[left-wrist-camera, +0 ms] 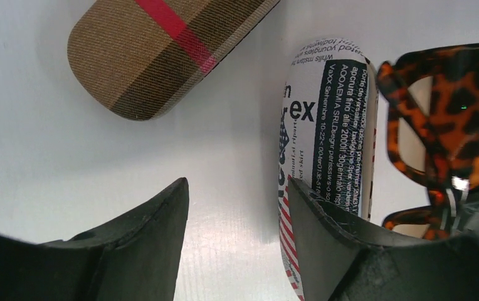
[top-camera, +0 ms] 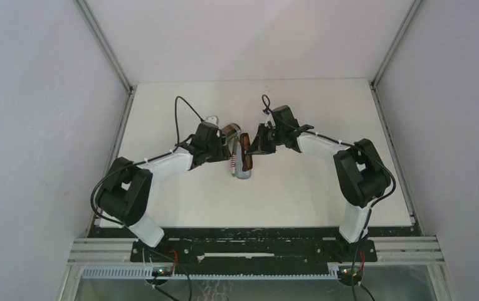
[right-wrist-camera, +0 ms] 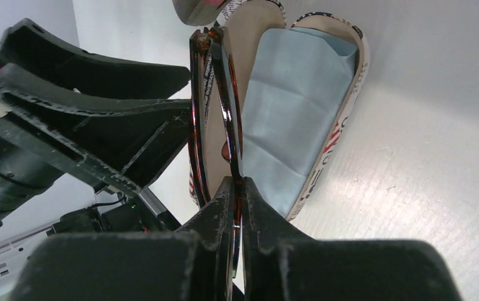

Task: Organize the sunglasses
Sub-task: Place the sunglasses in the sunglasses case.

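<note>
A dark brown tortoise-pattern pair of sunglasses [right-wrist-camera: 219,94] hangs edge-on over an open flag-and-newsprint case [right-wrist-camera: 345,113]. My right gripper [right-wrist-camera: 237,186] is shut on the frame's lower end. In the top view that gripper [top-camera: 256,142] meets the sunglasses [top-camera: 245,152] above the case [top-camera: 242,170] at mid-table. My left gripper [left-wrist-camera: 237,188] is open, with only bare table between its fingers. Its right finger [left-wrist-camera: 325,219] stands against the case's printed outer wall [left-wrist-camera: 325,119], with the sunglasses [left-wrist-camera: 444,119] just beyond it.
A light blue cloth [right-wrist-camera: 293,119] lines the open case. A closed plaid case [left-wrist-camera: 162,50] lies just beyond the left gripper, also seen as the plaid case [top-camera: 231,130] from above. The left gripper's fingers [right-wrist-camera: 99,113] crowd the sunglasses' left side. White walls enclose the table [top-camera: 325,194].
</note>
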Available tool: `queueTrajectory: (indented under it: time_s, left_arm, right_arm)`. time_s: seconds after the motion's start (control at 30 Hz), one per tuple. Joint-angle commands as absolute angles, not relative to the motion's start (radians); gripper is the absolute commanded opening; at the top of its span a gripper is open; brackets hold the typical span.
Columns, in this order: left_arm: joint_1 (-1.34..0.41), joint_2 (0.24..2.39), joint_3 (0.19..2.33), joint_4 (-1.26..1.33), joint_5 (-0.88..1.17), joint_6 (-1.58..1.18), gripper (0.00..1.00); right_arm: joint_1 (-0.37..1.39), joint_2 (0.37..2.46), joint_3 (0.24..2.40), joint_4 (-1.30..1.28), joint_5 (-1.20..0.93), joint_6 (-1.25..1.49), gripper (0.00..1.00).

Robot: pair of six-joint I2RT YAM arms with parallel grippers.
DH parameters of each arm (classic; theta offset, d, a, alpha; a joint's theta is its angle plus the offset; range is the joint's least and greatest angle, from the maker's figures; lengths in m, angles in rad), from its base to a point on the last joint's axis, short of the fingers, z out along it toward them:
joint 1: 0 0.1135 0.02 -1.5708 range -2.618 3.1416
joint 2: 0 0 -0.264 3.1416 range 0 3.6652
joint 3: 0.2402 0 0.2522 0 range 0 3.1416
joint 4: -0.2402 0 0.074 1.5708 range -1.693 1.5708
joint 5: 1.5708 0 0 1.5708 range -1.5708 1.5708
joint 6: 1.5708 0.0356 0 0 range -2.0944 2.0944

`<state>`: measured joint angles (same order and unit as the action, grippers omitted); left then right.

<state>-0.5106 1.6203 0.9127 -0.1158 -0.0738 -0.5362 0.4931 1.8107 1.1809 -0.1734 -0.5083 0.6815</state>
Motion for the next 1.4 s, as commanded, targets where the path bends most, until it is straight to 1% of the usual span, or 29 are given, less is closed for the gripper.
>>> queueTrajectory:
  time_s: [0.0, 0.33, 0.6, 0.83, 1.0, 1.2, 1.37]
  left_arm:
    - [-0.518, 1.621, 0.971, -0.099, -0.057, -0.512, 0.64]
    - [-0.523, 1.609, 0.957, -0.099, -0.058, -0.517, 0.64]
    - [-0.528, 1.616, 0.956, -0.096, -0.052, -0.516, 0.64]
    - [-0.531, 1.618, 0.956, -0.097, -0.055, -0.514, 0.64]
    - [-0.529, 1.615, 0.956, -0.098, -0.054, -0.513, 0.64]
    - [-0.531, 1.618, 0.959, -0.098, -0.052, -0.512, 0.64]
    - [-0.530, 1.618, 0.961, -0.098, -0.052, -0.512, 0.64]
  right_arm:
    - [0.483, 1.835, 1.229, -0.131, -0.546, 0.701, 0.00]
    - [0.482, 1.855, 1.188, -0.081, -0.477, 0.790, 0.00]
    - [0.483, 1.861, 1.171, -0.047, -0.505, 0.801, 0.00]
    - [0.462, 1.788, 1.074, 0.104, -0.533, 0.866, 0.00]
    - [0.439, 1.743, 1.016, 0.097, -0.462, 0.875, 0.00]
    - [0.417, 1.740, 0.964, 0.158, -0.483, 0.907, 0.00]
    - [0.416, 1.753, 0.975, 0.109, -0.449, 0.891, 0.00]
